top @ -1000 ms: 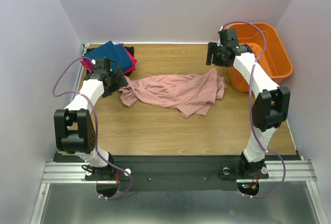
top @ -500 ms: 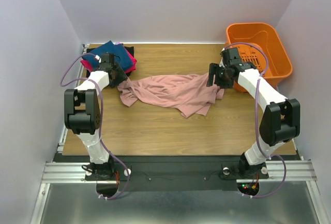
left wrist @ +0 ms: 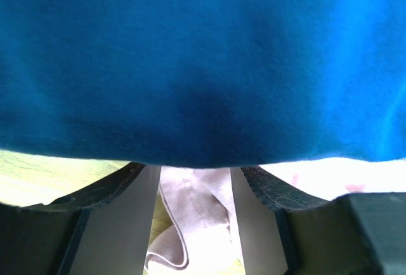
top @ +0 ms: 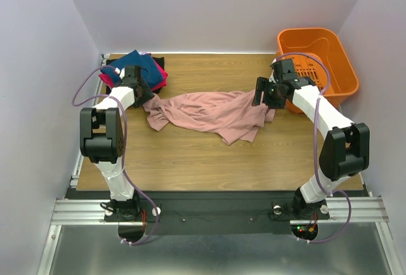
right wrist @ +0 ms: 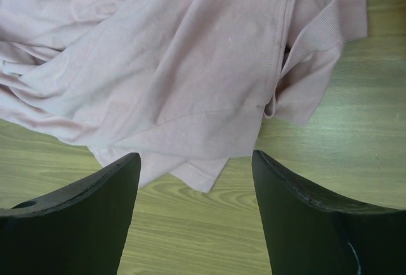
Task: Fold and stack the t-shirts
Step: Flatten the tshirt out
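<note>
A large, crumpled dusty-pink cotton t-shirt lies in loose folds across the middle of the light wooden table, its long side running left to right. At the back left corner sits a pile with a navy-blue folded t-shirt on top of a magenta folded t-shirt, whose edge shows along the pile's right side. The left gripper is low at the pink shirt's left end, just beside that pile. In the left wrist view blue cloth fills the upper part and a bunched fold of the pink shirt sits between the two dark fingers; whether they pinch it or only flank it cannot be told. The right gripper hangs over the shirt's right end, its fingers spread wide with nothing between them, the hem and bare wood below. A deep orange plastic basket stands at the back right corner, near the right arm
</note>
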Controlling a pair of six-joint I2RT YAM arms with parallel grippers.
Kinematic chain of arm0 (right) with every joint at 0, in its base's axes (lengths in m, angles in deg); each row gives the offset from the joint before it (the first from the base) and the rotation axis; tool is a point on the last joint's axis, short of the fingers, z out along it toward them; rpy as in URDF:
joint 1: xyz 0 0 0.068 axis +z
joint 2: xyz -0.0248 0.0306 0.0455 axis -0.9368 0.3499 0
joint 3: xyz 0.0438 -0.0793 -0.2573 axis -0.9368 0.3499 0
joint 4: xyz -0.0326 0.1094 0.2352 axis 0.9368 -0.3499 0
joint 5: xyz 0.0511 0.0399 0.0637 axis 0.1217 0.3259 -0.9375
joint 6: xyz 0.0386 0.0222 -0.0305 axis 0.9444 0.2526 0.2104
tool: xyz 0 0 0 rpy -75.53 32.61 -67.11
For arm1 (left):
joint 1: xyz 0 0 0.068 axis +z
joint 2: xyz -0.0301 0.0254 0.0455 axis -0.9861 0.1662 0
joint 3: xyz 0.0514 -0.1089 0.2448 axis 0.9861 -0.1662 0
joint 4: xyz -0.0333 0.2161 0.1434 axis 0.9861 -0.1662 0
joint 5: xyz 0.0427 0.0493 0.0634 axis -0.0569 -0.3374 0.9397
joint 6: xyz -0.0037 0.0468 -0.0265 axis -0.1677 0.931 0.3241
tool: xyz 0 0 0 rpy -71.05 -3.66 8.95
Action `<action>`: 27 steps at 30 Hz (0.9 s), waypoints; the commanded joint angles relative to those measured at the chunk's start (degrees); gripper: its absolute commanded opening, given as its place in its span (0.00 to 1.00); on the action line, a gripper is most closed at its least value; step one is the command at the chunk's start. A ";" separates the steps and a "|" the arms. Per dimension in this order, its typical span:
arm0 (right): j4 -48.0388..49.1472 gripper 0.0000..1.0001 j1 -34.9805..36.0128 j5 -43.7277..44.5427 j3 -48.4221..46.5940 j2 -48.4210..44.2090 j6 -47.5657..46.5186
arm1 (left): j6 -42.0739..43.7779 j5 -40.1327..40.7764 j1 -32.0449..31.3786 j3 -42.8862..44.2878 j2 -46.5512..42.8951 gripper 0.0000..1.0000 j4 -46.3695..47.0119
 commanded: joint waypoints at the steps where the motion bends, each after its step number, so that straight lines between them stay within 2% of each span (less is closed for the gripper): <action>1: 2.09 0.77 -0.10 -0.84 -1.87 -0.20 0.44 | 0.45 3.13 -0.20 0.35 -2.77 0.59 0.67; 19: 1.91 0.77 -0.10 -0.57 -1.43 0.33 0.97 | 2.03 3.04 -0.28 2.20 1.71 0.58 0.32; 23: 1.91 0.77 -0.10 -0.40 -1.43 0.51 1.06 | 2.03 2.95 -0.28 1.50 1.71 0.47 0.58; 27: 1.91 0.77 -0.10 -0.48 -1.61 0.60 0.97 | 2.03 3.39 -0.37 1.58 1.01 0.41 0.58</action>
